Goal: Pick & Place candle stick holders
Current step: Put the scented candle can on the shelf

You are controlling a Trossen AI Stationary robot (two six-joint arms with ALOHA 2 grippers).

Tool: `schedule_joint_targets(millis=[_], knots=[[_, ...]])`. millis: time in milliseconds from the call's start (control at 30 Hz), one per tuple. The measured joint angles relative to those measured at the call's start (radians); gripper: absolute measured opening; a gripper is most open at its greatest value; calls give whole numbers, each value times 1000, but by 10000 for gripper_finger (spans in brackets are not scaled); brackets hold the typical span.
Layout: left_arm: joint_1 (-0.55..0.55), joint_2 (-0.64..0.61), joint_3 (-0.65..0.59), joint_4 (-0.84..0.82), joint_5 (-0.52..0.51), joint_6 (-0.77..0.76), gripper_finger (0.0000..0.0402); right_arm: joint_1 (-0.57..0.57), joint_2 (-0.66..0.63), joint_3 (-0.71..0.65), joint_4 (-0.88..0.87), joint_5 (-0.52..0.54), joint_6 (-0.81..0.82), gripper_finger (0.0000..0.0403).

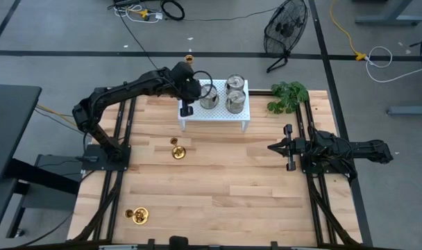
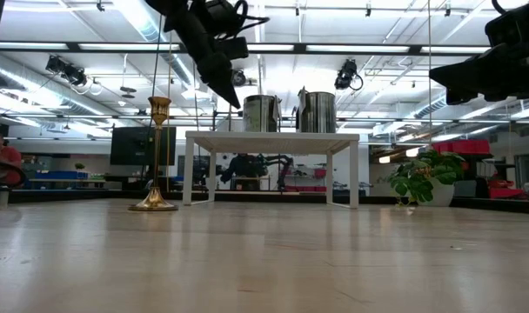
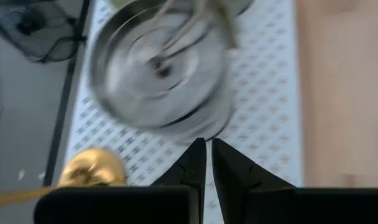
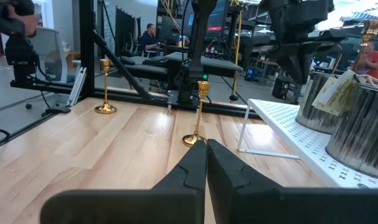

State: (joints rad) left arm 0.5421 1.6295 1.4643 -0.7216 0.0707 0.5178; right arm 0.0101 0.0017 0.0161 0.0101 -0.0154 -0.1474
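Silver cans, three squat shiny metal ones, stand clustered on the white perforated rack point(image 1: 214, 118) at twelve o'clock on the wooden table point(image 1: 232, 187). The left gripper point(image 1: 187, 107) hangs above the rack's nine o'clock end, just beside the nearest silver can point(image 3: 158, 74); in the left wrist view its fingers are pressed almost together and hold nothing, with the silver can and the rack surface below them. That pose suggests a holder has been set down there, or that the arm is lining up near the rack, though which cannot be told.

Two slim gold candle stick holders with round bases are on the table: one point(image 1: 177, 151) stands near the centre, toward seven o'clock of the rack, and another point(image 1: 137, 215) sits far down at seven o'clock near the table's edge. A third gold holder point(image 1: 189, 60) shows at the far edge, behind the left arm. These seem to await moving.

The right gripper point(image 1: 289, 148) waits at three o'clock, fingers closed and empty, clear of the work. A green leafy plant point(image 1: 288, 95) sits at one o'clock.
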Motion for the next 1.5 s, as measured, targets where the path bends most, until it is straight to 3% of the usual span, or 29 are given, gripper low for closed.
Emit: schedule_joint_targets(millis=[567, 1500], knots=[[23, 27, 1, 58, -22, -8, 17, 0, 0, 0, 0, 0, 0, 17], [17, 27, 1, 196, 59, -92, 5, 0, 0, 0, 0, 0, 0, 17]])
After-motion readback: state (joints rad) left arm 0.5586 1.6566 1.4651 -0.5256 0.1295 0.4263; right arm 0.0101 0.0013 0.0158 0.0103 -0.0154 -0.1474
